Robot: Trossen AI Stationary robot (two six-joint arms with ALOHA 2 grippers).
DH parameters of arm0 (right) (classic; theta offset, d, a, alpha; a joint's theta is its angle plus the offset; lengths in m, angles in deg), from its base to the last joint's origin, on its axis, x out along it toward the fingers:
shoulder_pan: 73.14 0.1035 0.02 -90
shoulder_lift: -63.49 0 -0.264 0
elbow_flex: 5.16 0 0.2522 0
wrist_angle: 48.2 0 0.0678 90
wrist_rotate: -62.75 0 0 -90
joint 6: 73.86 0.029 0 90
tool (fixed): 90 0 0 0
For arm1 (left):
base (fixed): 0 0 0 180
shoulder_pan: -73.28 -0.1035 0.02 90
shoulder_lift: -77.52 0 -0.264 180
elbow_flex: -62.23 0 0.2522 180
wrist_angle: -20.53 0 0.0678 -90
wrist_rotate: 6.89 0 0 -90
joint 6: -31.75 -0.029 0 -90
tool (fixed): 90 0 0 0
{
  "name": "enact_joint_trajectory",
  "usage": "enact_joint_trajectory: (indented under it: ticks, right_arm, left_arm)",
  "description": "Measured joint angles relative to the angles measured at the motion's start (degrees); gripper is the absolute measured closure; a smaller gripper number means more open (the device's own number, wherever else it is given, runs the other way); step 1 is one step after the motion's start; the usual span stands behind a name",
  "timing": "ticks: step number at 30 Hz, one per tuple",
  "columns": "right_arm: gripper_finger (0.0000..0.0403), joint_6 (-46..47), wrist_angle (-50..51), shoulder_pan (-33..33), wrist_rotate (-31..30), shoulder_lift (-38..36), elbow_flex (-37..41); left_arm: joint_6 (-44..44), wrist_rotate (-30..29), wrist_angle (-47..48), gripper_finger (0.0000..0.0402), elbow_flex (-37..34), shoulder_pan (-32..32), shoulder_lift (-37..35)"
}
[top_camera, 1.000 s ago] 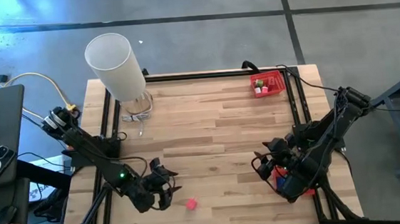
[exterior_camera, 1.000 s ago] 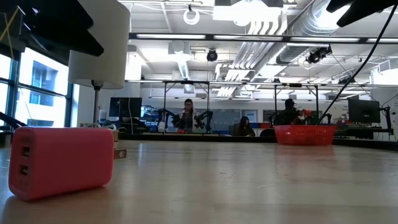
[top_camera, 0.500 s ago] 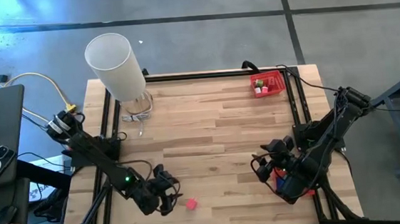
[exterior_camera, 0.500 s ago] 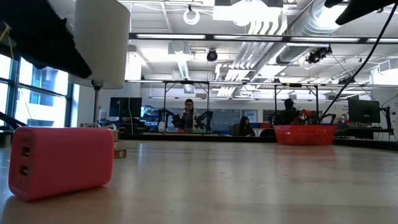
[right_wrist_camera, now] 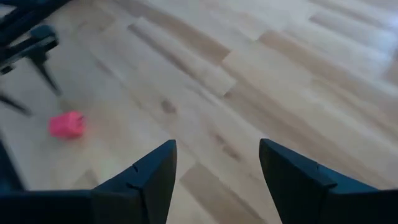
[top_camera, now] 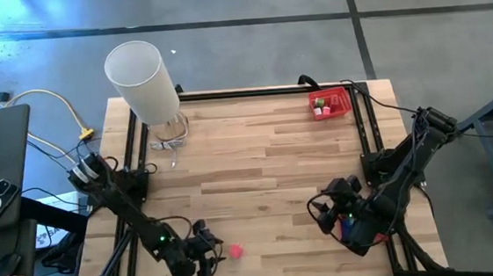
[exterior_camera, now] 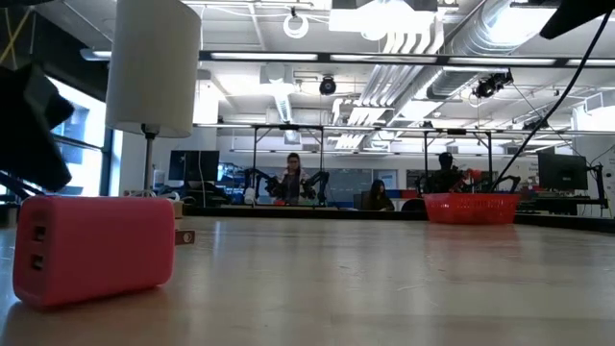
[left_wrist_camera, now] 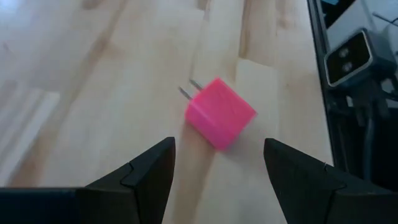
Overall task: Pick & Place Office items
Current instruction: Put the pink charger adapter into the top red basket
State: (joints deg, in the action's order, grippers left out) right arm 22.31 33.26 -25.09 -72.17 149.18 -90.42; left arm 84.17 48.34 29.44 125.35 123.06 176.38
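A small pink plug-in charger (left_wrist_camera: 219, 113) lies on its side on the wooden table near the front edge (top_camera: 235, 252), its two metal prongs pointing away from my left gripper. It fills the left of the low view (exterior_camera: 94, 250). My left gripper (left_wrist_camera: 217, 149) is open and low over the table, just left of the charger (top_camera: 211, 247), touching nothing. My right gripper (right_wrist_camera: 217, 152) hangs open above the table's right side (top_camera: 323, 211), with the charger (right_wrist_camera: 66, 124) far off in its view.
A red tray (top_camera: 330, 103) holding a few small pieces stands at the far right corner (exterior_camera: 471, 207). A tall white cylinder (top_camera: 141, 80) stands at the far left. Something red and blue (top_camera: 346, 223) lies under my right arm. People sit in the room beyond the table.
My left gripper has come down and moved toward the table's near edge, closing in on the pink charger while staying open. The charger has not moved. My right gripper has tipped a little in place.
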Motion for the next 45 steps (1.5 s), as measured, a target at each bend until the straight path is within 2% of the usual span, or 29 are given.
enact_joint_trajectory:
  ticks: [7, 13, 17, 23, 31, 45]
  right_arm:
    - [0.0186, -4.6, -6.41, 2.05, 0.28, 0.0, -0.01]
    - [0.0186, -4.95, -7.25, 2.65, 0.1, 0.0, 0.01]
    - [0.0186, -4.97, -7.21, 2.6, 0.02, 0.0, 0.01]
    - [0.0186, -6.93, -7.38, 2.58, -0.12, 0.02, 0.01]
    - [0.0186, -8.06, -8.08, 2.58, -0.12, 0.02, 0.01]
    - [0.0186, -12.01, -9.33, 2.58, -0.1, 0.02, 0.01]
  left_arm:
    - [0.8, -1.11, -6.36, 0.0164, 0.0, 3.75, 3.03]
    - [4.87, -5.48, -8.16, 0.0164, 0.0, 5.31, 5.94]
    - [6.19, -6.13, -11.26, 0.0164, 0.02, 5.52, 8.16]
    - [1.44, -6.08, -18.02, 0.0164, 1.08, 5.84, 12.77]
    - [2.66, -8.55, -17.74, 0.0164, 1.09, 4.17, 13.56]
    - [3.61, -6.95, -17.87, 0.0164, 1.2, 0.8, 13.56]
